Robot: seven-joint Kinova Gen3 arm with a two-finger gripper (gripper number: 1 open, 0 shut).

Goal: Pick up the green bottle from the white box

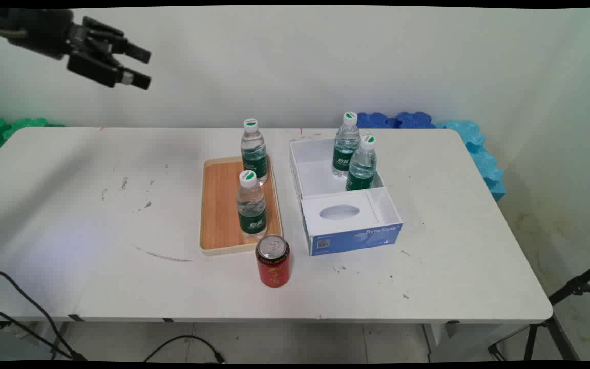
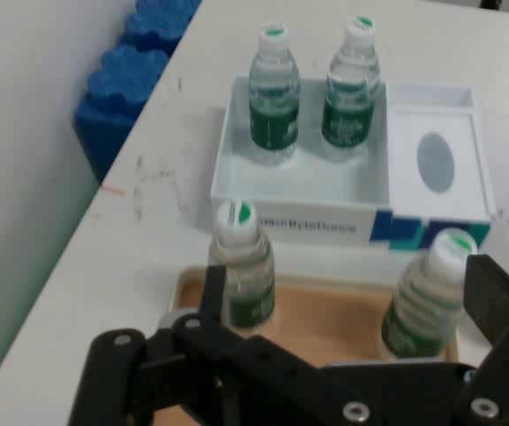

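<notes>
High up at the 10 o'clock corner of the main view, the black end effector (image 1: 139,65) hangs in the air, far above the white worktop (image 1: 95,205). Its two fingers stand a little apart and hold nothing. Near the middle of the worktop lies a wooden tray (image 1: 220,205). Two water bottles stand upright on it: the far tray bottle (image 1: 254,151) at the 12 o'clock end and the near tray bottle (image 1: 251,205) toward the 6 o'clock end. A red can (image 1: 273,267) stands just beside the tray, at its 5 o'clock corner. At 3 o'clock from the tray sits a white and blue box (image 1: 349,238). Its open part holds two more upright bottles, the back box bottle (image 1: 346,145) and the front box bottle (image 1: 362,163), close together. Blue foam blocks (image 1: 471,141) lie behind the worktop at 2 o'clock, and green foam blocks (image 1: 8,128) at 9 o'clock.

In the hand view, the end effector (image 2: 343,351) rises from 6 o'clock, fingers apart and empty. Right past it is the tray (image 2: 325,319) with its two bottles (image 2: 241,266), one at 9 o'clock and one at 3 o'clock. Beyond them, at 12 o'clock, is the box (image 2: 303,222) with its two bottles (image 2: 272,98) side by side. Blue foam (image 2: 126,71) shows at 10 o'clock.
</notes>
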